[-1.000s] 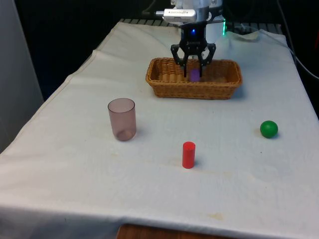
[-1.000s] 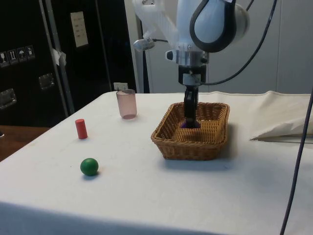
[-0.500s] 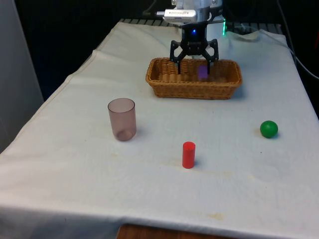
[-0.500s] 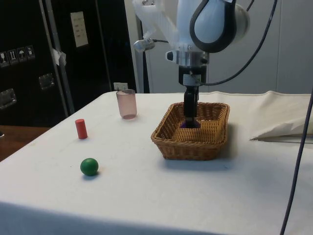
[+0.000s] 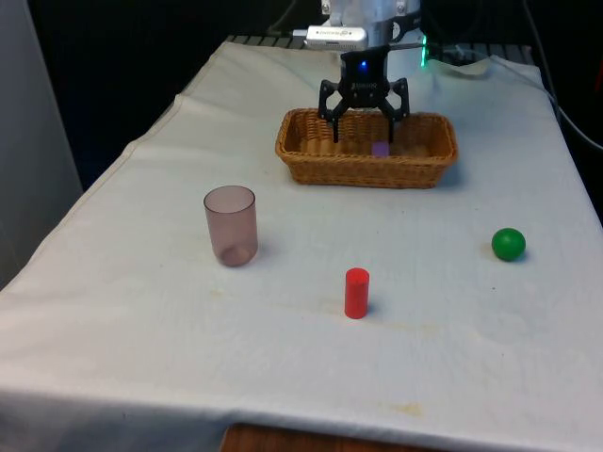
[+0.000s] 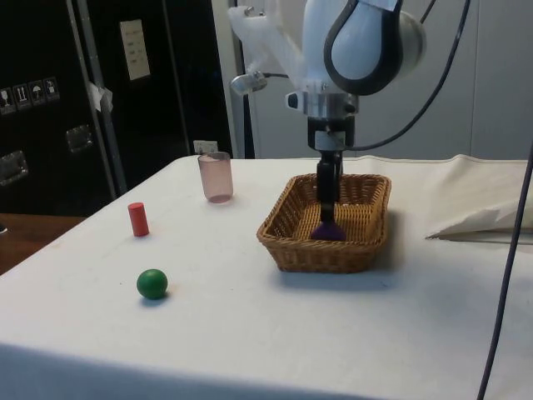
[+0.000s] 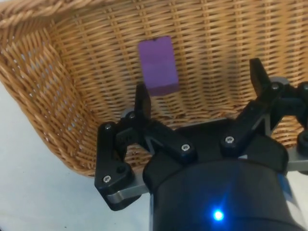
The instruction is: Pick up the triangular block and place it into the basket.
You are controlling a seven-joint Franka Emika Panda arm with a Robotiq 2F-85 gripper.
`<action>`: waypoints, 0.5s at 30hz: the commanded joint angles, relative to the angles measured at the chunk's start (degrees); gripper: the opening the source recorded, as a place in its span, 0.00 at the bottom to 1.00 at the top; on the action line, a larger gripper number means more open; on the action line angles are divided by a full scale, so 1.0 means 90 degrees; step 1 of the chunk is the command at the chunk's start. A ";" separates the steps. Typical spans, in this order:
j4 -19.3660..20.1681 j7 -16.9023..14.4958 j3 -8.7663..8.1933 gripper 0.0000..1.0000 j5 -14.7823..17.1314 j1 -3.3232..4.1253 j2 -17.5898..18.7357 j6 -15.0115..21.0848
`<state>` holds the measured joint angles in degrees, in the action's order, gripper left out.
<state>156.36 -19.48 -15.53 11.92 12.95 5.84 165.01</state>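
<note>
The black two-finger gripper (image 5: pixel 364 121) hangs over the woven wicker basket (image 5: pixel 300 155) near the counter's far edge, jaws spread wide and gripping nothing. The purple triangular block (image 7: pixel 158 66) lies loose on the basket's floor, apart from both fingers. Out on the white cloth sit a translucent pink cup (image 5: pixel 231 225), a red cylinder (image 5: pixel 356 293) and a green ball (image 5: pixel 509 244).

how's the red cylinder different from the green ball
The red cylinder is a tall peg standing upright; the green ball is round. In the side view the cylinder stands nearer the pink cup, the ball nearer the camera. Both rest on the white cloth, outside the basket.
</note>
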 commanded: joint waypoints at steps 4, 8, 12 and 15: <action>0.0006 0.0000 -0.0019 1.00 0.0000 0.0000 0.0006 0.0000; 0.0032 0.0064 -0.0064 1.00 -0.0083 0.0000 -0.0166 -0.0083; 0.0006 0.0000 -0.0038 1.00 0.0000 0.0000 -0.0255 -0.0140; 0.0006 0.0134 -0.0115 1.00 -0.0204 -0.0025 -0.0535 -0.0401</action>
<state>156.42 -19.48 -16.21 11.80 12.95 1.03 161.63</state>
